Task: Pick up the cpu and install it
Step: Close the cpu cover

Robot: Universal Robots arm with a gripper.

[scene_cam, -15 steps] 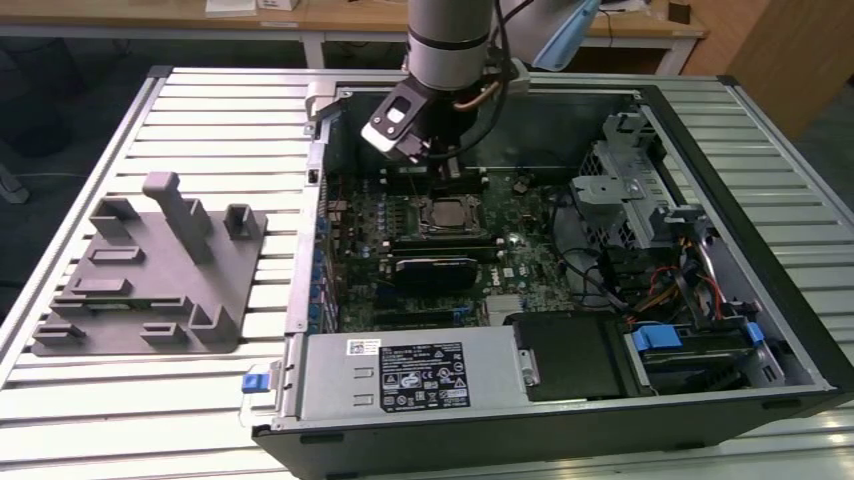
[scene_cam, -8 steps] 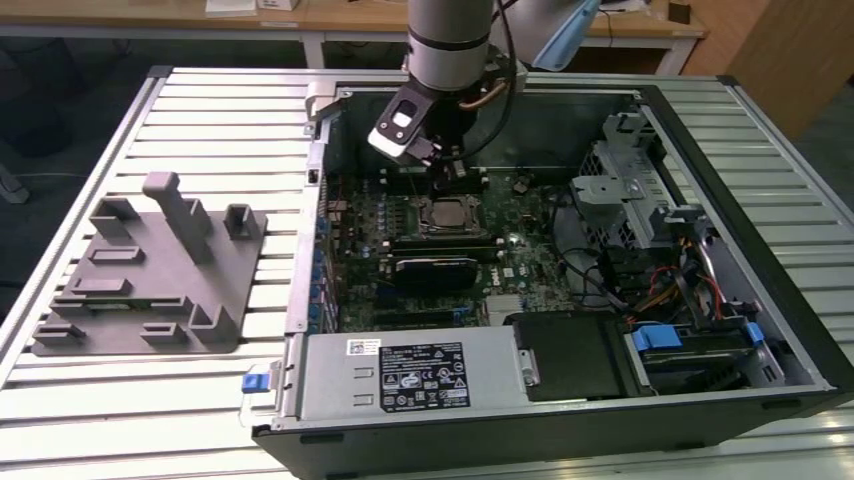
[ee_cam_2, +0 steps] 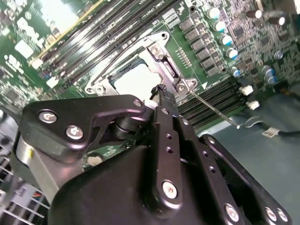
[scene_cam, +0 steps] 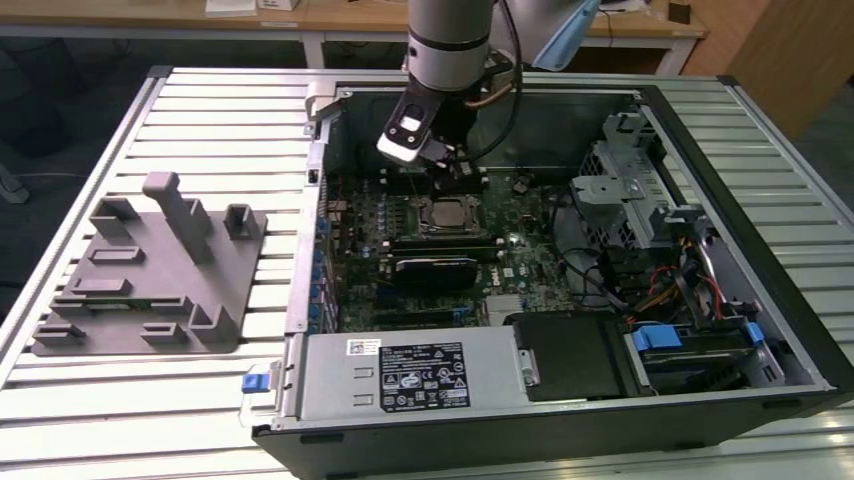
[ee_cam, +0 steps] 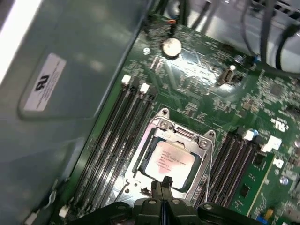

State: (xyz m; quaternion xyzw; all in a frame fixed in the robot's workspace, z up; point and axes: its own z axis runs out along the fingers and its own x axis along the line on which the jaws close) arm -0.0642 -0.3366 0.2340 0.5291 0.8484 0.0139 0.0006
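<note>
The cpu (ee_cam: 168, 161) lies flat in its socket on the green motherboard (ee_cam: 206, 93), silvery top up, with the metal socket frame (ee_cam: 180, 133) around it. It appears as a bright square (ee_cam_2: 136, 79) in the second wrist view and as a small grey square (scene_cam: 445, 213) in the exterior view. My gripper (ee_cam: 161, 186) hangs just above one edge of the chip, its black fingers pressed together with nothing between them. In the second wrist view the gripper (ee_cam_2: 161, 91) points down at the frame beside the chip. A thin socket lever (ee_cam_2: 211, 110) sticks out sideways.
The open computer case (scene_cam: 747, 130) lies on a slatted metal table (scene_cam: 200, 120). The grey fixture tray (scene_cam: 147, 270) stands at the exterior view's left. Black memory slots (ee_cam: 117, 136) flank the socket. The power supply (scene_cam: 414, 375), drive cage (scene_cam: 641, 190) and cables (scene_cam: 667, 290) crowd the case.
</note>
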